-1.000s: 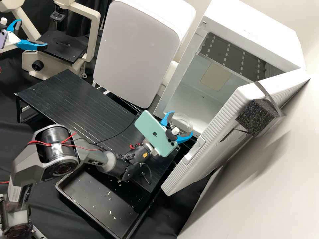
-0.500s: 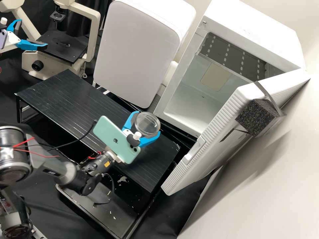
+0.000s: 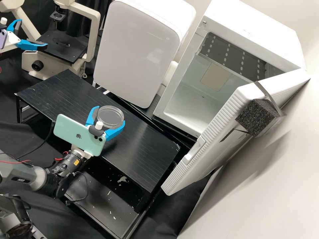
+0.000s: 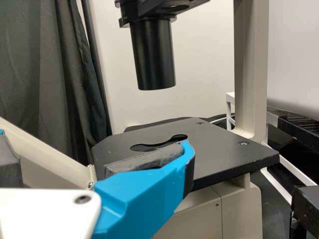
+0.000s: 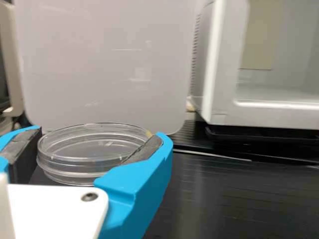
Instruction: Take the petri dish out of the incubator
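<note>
The blue-fingered right hand, gripping the clear round petri dish, has swung from the white boxy incubator over the black rectangular counter; removal looks complete.

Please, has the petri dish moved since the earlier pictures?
Yes. In the high view, the petri dish, held by the right claw, has moved toward the picture's left, away from the open incubator, over the black table.

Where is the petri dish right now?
In the high view, the petri dish is held in the right gripper, over the black stand, to the left of the open incubator.
</note>
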Controlling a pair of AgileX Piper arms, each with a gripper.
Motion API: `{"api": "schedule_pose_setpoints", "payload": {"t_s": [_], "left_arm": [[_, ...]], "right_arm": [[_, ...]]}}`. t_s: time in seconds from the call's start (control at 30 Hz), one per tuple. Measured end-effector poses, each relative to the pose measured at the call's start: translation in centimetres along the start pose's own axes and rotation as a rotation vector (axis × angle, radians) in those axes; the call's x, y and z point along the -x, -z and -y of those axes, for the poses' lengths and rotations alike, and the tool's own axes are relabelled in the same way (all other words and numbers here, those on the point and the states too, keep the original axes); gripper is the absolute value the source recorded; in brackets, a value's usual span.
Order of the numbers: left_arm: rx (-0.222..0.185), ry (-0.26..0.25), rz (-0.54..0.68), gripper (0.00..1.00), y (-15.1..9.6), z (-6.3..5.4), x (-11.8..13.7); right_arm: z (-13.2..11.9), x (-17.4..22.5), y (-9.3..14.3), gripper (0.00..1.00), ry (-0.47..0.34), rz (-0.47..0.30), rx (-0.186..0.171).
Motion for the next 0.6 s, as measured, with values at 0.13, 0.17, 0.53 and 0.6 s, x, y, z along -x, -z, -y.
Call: {"api": "schedule_pose_setpoints", "payload": {"t_s": [0.13,0.17,0.53,0.6], "left_arm": [[0.0,0.0,0.0,1.0,0.0,0.0,0.0],[0.0,0.0,0.0,1.0,0.0,0.0,0.0],[0.0,0.0,0.0,1.0,0.0,0.0,0.0],[0.0,0.0,0.0,1.0,0.0,0.0,0.0]], "right_arm": [[0.9,-0.2,-0.2,0.0,0.032,0.008,0.014],[1.0,-0.3,-0.3,0.0,0.039,0.011,0.016],[2.1,-0.1,-0.9,0.0,0.087,0.045,0.015],[2.2,-0.1,-1.0,1.0,0.087,0.044,0.012]]}}
